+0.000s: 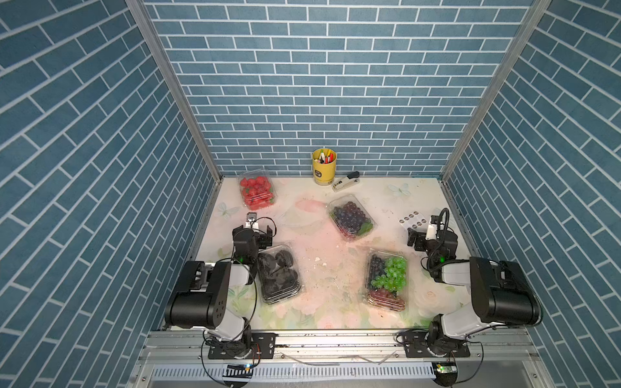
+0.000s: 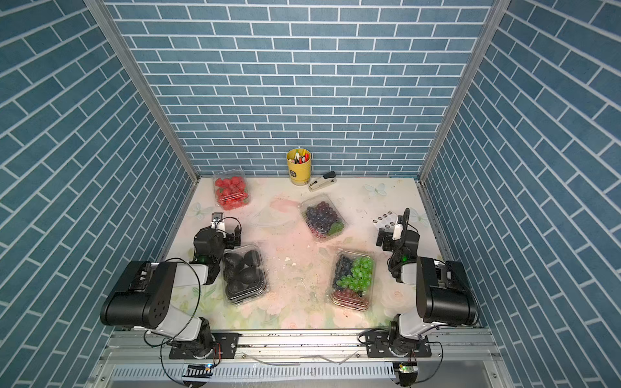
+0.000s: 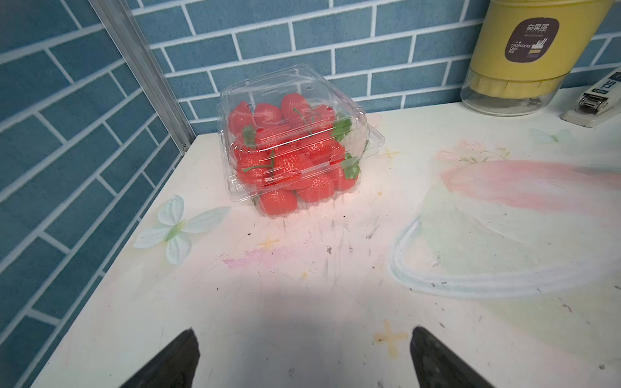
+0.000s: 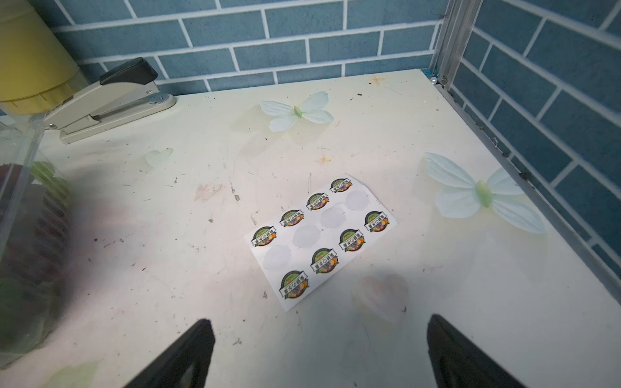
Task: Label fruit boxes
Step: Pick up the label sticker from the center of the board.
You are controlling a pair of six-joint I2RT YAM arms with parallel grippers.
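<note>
My left gripper (image 3: 302,332) and right gripper (image 4: 319,322) both gape empty above the table (image 1: 319,242). Four fruit boxes (image 2: 322,218) sit on it: black fruits (image 1: 278,272) near left, mixed grapes (image 1: 388,280) near right, dark grapes (image 1: 351,216) centre, strawberries (image 1: 256,189) far-left corner. One yellow cup (image 1: 324,168), one stapler (image 1: 345,180), one sticker sheet (image 4: 322,238) bearing eight stickers (image 4: 324,260).

A lab's robot test cell: printed blue-brick panels (image 1: 336,84) on aluminium framing (image 1: 173,84) box in a floral worktop (image 1: 319,235) (scuffed, stained); left arm (image 1: 198,299) and right arm (image 1: 497,292) bolt to a rail (image 1: 336,336).
</note>
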